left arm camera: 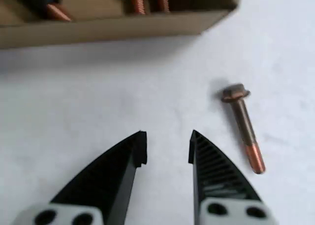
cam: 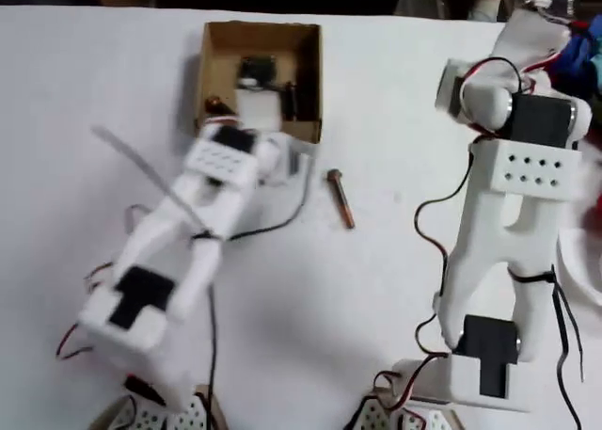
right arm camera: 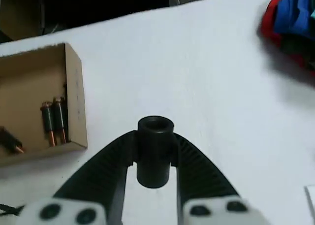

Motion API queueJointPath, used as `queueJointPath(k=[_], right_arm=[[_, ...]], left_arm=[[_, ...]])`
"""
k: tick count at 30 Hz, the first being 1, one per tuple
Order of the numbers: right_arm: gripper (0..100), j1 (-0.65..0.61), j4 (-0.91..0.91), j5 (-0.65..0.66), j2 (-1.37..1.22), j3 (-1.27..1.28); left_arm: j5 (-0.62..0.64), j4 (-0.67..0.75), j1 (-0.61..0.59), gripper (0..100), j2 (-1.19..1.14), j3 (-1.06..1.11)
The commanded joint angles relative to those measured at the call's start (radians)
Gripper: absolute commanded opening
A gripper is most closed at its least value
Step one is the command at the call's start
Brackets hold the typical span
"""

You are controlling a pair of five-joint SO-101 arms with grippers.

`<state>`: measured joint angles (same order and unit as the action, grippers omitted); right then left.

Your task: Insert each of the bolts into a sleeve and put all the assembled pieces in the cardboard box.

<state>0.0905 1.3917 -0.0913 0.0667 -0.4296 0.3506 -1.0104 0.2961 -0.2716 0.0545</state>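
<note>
The white table (cam: 310,298) lies open between the two arms, and its far edge runs just behind the cardboard box (cam: 273,37). The left arm stretches toward the box's near wall, its left gripper (left arm camera: 167,145) spread apart and empty over the tabletop. The right arm stands folded, with the right gripper (right arm camera: 155,139) clamped on an upright black sleeve (right arm camera: 154,161). Assembled pieces (right arm camera: 53,122) lie in the box. A loose bolt (left arm camera: 243,127) lies flat beside the left gripper.

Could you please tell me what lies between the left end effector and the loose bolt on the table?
Nothing: the left wrist view shows bare white table between the open left end effector and the bolt.
</note>
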Motion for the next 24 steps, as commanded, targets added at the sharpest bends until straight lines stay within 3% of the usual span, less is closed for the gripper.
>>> queueJointPath(k=[1,8,14,17,22,24], right_arm=[[1.9,0.021,-0.084,-0.025,0.024,-0.014],[1.9,0.025,-0.114,-0.025,-0.064,-0.006],[1.9,0.038,-0.137,-0.026,-0.131,-0.044],[1.9,0.044,-0.124,-0.026,-0.131,-0.052],[1.9,0.044,-0.128,-0.026,-0.133,-0.054],[1.9,0.042,-0.128,-0.026,-0.134,-0.054]], left_arm=[[0.014,-0.152,0.095,16,-0.121,-0.220],[0.011,-0.367,0.132,16,-0.318,-0.509],[-0.017,-0.407,0.124,16,-0.400,-0.670],[0.101,-0.376,0.124,16,-0.445,-0.725],[0.440,-0.331,0.118,16,-0.546,-0.826],[0.496,-0.333,0.127,16,-0.586,-0.868]])
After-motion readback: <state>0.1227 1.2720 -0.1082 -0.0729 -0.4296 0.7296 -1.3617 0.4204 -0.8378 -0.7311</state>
